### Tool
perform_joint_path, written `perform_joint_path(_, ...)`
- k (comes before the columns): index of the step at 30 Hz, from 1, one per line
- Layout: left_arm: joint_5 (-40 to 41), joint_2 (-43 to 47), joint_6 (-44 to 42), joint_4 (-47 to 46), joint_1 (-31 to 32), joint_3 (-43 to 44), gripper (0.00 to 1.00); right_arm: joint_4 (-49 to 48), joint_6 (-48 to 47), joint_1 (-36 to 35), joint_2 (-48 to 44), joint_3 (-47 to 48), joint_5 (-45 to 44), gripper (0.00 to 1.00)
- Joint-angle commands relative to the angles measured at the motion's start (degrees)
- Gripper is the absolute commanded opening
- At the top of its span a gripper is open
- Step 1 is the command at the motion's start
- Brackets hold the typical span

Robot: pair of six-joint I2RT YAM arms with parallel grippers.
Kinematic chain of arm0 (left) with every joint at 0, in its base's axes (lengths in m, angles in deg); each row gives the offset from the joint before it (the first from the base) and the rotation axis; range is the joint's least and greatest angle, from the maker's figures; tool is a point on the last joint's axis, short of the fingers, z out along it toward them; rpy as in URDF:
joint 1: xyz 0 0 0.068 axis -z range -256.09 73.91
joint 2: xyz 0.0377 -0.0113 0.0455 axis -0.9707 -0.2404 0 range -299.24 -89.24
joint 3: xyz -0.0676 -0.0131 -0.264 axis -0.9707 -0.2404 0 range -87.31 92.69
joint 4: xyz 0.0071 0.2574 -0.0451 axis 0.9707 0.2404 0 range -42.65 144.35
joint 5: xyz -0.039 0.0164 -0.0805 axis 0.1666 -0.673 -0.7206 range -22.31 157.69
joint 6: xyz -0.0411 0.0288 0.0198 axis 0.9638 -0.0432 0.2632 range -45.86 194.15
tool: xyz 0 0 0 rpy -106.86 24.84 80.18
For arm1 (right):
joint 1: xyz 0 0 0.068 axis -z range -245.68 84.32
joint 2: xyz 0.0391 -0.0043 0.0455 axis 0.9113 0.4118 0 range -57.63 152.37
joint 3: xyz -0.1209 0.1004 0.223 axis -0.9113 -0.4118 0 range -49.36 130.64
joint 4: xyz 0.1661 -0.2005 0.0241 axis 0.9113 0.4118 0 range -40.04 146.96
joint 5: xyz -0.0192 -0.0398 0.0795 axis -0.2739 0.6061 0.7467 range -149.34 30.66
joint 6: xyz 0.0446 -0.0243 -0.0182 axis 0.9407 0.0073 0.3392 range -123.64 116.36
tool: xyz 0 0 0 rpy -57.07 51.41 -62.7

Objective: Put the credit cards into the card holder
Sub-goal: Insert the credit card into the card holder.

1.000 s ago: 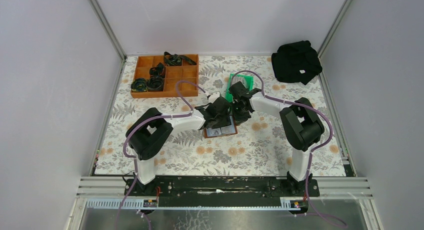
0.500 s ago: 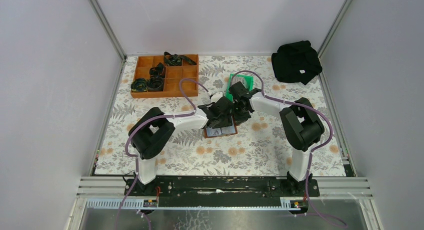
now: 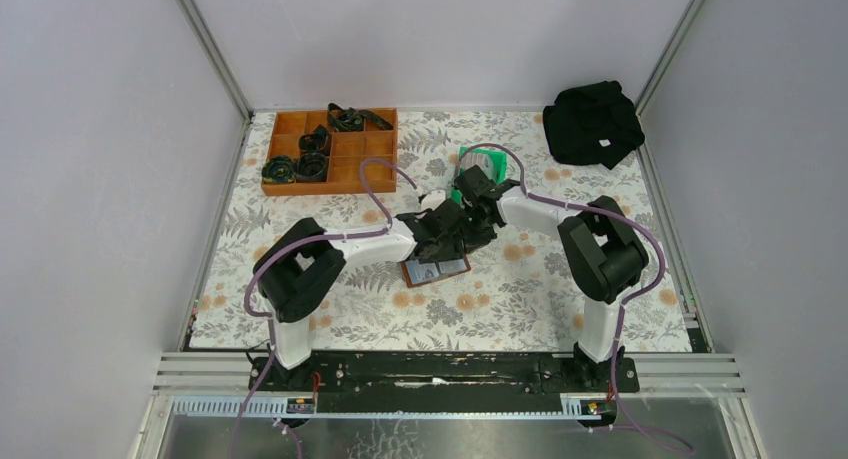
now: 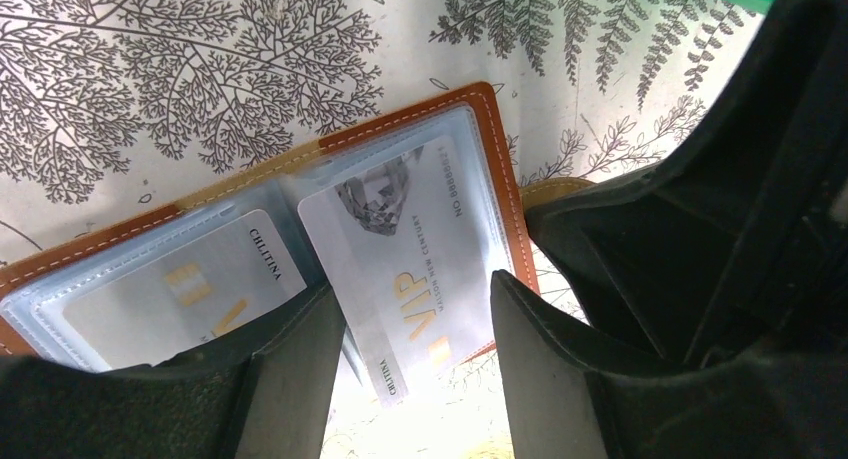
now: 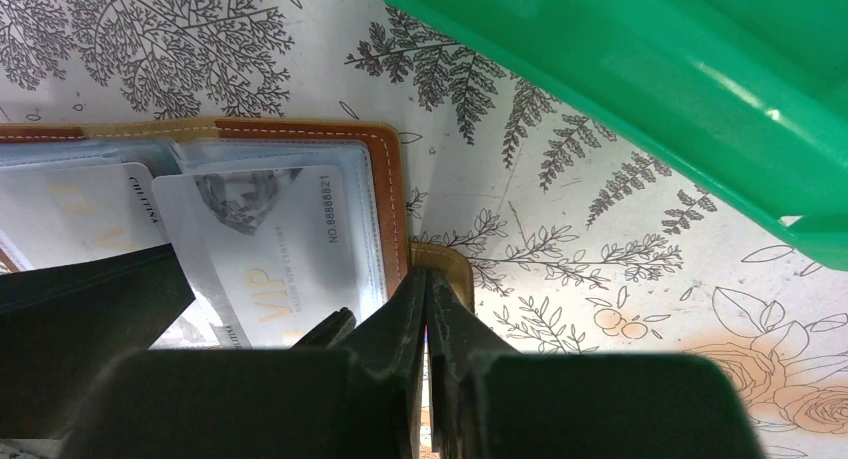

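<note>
Card holder [image 3: 436, 270]: brown leather, laid open and flat on the flowered table cover [image 3: 520, 299], near the middle of the table and between the two arms. Clear sleeves are seen inside it.

Card marked VIP [image 4: 400, 239]: silver, tilted, its upper part pushed into the right-hand sleeve while its lower end sticks out past the holder's edge.

Second card [image 4: 190, 289]: silver, seated in the left-hand sleeve.

Snap tab [image 5: 440, 259]: tan, projecting from the holder's right edge onto the table cover.

Left gripper [image 4: 415, 294]: jaws held well apart, one finger on each side of the protruding end of the VIP card. Contact with the card's edges cannot be told.

Right gripper [image 5: 425, 279]: jaws closed together, tips set on the snap tab. Whether the tab is pinched between them cannot be told.

Green bin [image 3: 490, 164]: placed just beyond the holder, close behind the right gripper.

Wooden tray [image 3: 330, 189]: divided into compartments, at the far left of the table; black coiled items [image 3: 300, 164] are held in several of them.

Black cloth [image 3: 592, 122]: bundled at the far right corner.
</note>
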Motion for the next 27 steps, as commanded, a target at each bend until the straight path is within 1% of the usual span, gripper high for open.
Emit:
perform_joint_path(1,-1.0,-2.4,0.0,10.5,1.0,-2.5,0.62,-1.2,1.6,-2.1,1.4,-2.5,4.2,0.07)
perform_joint_path(4,-0.1,-1.4,0.4,10.5,1.0,-2.6,0.62,-1.4,1.8,-2.2,1.4,-2.8,4.4,0.07)
perform_joint_path(7,1.1,-0.3,0.9,10.4,1.0,-2.5,0.66,-1.6,1.7,-2.1,1.7,-2.9,4.5,0.07)
perform_joint_path(12,1.9,1.8,1.2,8.8,0.8,-2.8,0.69,-1.6,1.6,-2.2,2.1,-2.8,4.7,0.07)
perform_joint_path(20,3.6,6.1,3.4,6.6,0.2,-4.7,0.7,-1.6,1.7,-2.2,2.9,-3.5,4.4,0.07)
perform_joint_path(27,4.1,13.7,6.0,-0.5,-0.5,-10.5,0.71,-1.9,2.1,-1.9,2.7,-4.5,3.5,0.07)
